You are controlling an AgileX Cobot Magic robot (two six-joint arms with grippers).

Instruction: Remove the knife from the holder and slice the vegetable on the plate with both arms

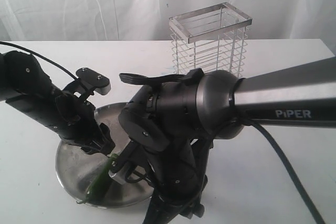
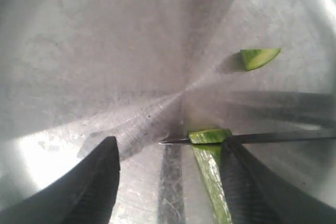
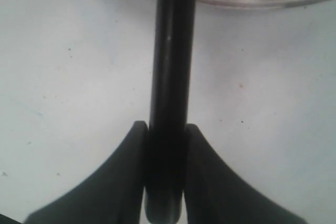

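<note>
- The left gripper [image 2: 168, 156] stands partly open over the plate [image 2: 105, 51], with one finger on each side of the green vegetable [image 2: 210, 177].
- The right gripper [image 3: 165, 129] is clamped on the black handle of the knife [image 3: 170, 51], and the blade lies across the vegetable's end.
- A cut piece [image 2: 260, 57] lies apart on the plate.
- The wire holder [image 1: 210, 38] stands on the desk [image 1: 26, 182].

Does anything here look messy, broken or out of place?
Nothing really stands out. One cut piece lies apart from the vegetable, but it is still on the plate, as you would expect from slicing. The holder stands upright and looks undamaged.
</note>
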